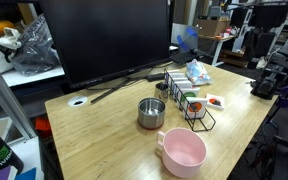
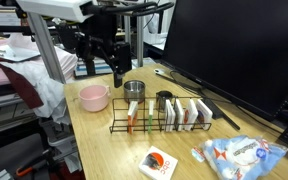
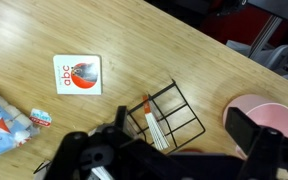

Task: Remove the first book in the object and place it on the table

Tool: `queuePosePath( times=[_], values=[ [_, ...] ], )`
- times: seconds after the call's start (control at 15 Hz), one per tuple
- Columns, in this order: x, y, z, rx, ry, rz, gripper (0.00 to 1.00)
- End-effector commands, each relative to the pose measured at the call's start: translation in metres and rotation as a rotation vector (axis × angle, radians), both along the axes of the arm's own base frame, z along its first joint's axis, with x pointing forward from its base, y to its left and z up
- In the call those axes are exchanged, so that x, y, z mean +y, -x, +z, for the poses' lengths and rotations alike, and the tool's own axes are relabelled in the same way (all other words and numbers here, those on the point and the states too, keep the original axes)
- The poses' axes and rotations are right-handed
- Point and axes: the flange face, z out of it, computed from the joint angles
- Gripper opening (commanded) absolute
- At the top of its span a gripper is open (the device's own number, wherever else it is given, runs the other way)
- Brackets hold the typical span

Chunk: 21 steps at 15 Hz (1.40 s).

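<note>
Right under the gripper (image 2: 104,68), in the wrist view, is one end of the black wire rack (image 2: 120,126). The gripper hangs high over the table (image 3: 184,50). Its two fingers (image 3: 256,140) are spread wide apart, and there is nothing between them. Just beside one finger sits a pink bowl (image 3: 267,112). A shiny steel cup (image 2: 134,90) stands close to the bowl, near that end of the rack. The rack is long and low, with thin wire walls that make slots. Small books (image 2: 184,115) stand up in some of the slots, green and white, and a few show a bit of orange. The slots at the end nearest the gripper look bare. A little farther from the gripper, past the rack, lies the first book (image 3: 78,75). It is white with a red-orange mark on its cover. It lies flat on the bare wood, cover up, apart from the rack and touching nothing else. Farther out again, beyond the book, is a crinkly blue and white bag (image 2: 239,153) lying on the wood. Farthest from the gripper, a big black screen (image 2: 234,50) stands along the back of the table, behind the rack.
</note>
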Motion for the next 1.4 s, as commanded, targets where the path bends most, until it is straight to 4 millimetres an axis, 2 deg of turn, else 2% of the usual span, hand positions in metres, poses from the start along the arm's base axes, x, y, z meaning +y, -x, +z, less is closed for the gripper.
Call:
queuePosePath(
  times=[0.0, 0.33, 0.47, 0.67, 0.8, 0.93, 1.07, 1.13, 1.2, 1.33],
  values=[
    [0.000, -0.001, -0.001, 0.002, 0.002, 0.001, 1.00],
    [0.001, -0.005, 0.000, -0.007, 0.004, 0.001, 1.00],
    [0.006, -0.011, -0.006, -0.012, -0.001, 0.014, 1.00],
    [0.020, -0.026, -0.022, 0.000, 0.000, 0.062, 1.00],
    [0.030, -0.036, -0.040, 0.015, 0.030, 0.089, 1.00],
    [0.039, -0.047, -0.062, 0.045, -0.012, 0.124, 1.00],
    [0.042, -0.057, -0.081, 0.064, -0.011, 0.152, 1.00],
    [0.041, -0.059, -0.089, 0.091, 0.002, 0.169, 1.00],
    [0.042, -0.048, -0.085, 0.074, 0.003, 0.134, 1.00],
    [0.042, -0.055, -0.095, 0.095, 0.004, 0.149, 1.00]
  ],
)
